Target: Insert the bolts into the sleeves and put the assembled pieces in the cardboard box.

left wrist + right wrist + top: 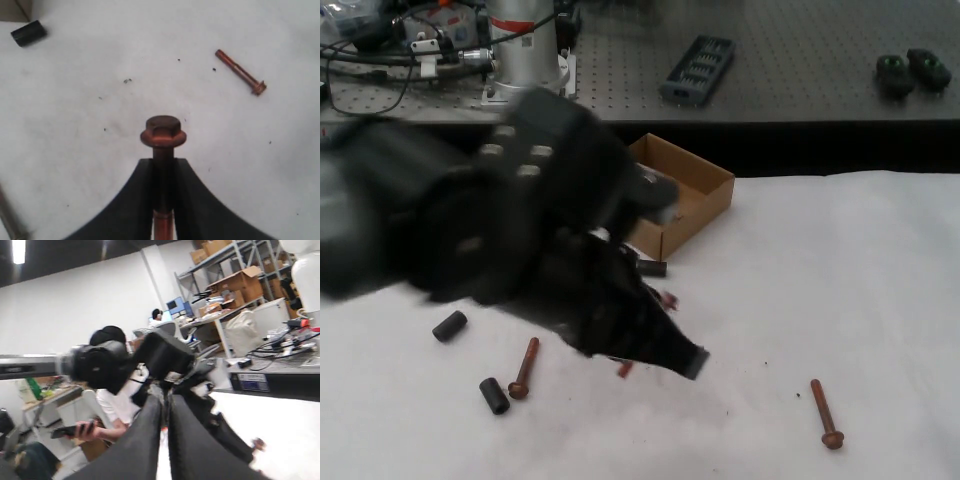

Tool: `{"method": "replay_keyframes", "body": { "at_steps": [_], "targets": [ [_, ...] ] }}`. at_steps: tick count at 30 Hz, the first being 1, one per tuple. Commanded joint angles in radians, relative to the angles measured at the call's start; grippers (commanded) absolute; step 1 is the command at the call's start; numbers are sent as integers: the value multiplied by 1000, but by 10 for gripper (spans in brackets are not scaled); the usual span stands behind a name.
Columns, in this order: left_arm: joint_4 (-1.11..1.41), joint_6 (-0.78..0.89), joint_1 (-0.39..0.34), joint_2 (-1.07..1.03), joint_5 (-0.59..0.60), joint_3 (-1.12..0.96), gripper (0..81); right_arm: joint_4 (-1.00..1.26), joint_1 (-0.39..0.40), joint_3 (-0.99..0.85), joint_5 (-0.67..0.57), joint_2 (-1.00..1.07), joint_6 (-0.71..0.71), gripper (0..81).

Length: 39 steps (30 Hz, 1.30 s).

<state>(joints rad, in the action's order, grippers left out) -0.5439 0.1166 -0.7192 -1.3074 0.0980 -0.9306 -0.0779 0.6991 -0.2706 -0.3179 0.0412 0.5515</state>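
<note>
- One bolt (163, 131) is pinched by its shank in the left gripper (163, 162), clamped tight.
- Its long axis runs across the fingers (192, 200), hex head poking out to one side, over the white cloth (75, 125).
- Fingers of the right gripper (164, 405) are squeezed together on nothing (aimed up at the room).
- Counted in the high view: two loose bolts (525, 367) (827, 412), three sleeves (449, 325) (494, 395) (653, 267), one cardboard box (705, 195).

A white cloth (820, 280) covers the near bench, marked with small dark specks (127, 80). Behind it runs a black perforated table (800, 50). On that table a ribbed dark tray (698, 68) lies at 1 o'clock, two black round knobs (912, 72) sit touching at 2 o'clock, and tangled cables (380, 50) lie at 10 o'clock. The room beyond has metal shelves (260, 260) holding storage cartons (242, 280).
</note>
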Motion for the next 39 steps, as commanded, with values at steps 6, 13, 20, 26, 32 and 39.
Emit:
{"method": "replay_keyframes", "body": {
  "at_steps": [6, 13, 20, 26, 32, 39],
  "targets": [
    [313, 170, -3, 300, -98, 312, 6, -132, -1, -166, 103, 289, -169, 58],
    [451, 177, -3, 546, -117, 558, 6, -193, -1, -353, 100, 682, -262, 58],
    [584, 177, -45, 682, -194, 703, 6, -447, 0, -683, 98, 1135, -415, 58],
    [761, 186, -81, 743, -245, 820, 6, -507, 1, -893, 6, 1394, -472, 58],
    [755, 135, -92, 811, -245, 853, 6, -579, 1, -1062, 13, 1546, -571, 58],
    [742, 77, -92, 878, -296, 853, 6, -715, 5, -1207, 17, 1715, -619, 58]
  ]
}}
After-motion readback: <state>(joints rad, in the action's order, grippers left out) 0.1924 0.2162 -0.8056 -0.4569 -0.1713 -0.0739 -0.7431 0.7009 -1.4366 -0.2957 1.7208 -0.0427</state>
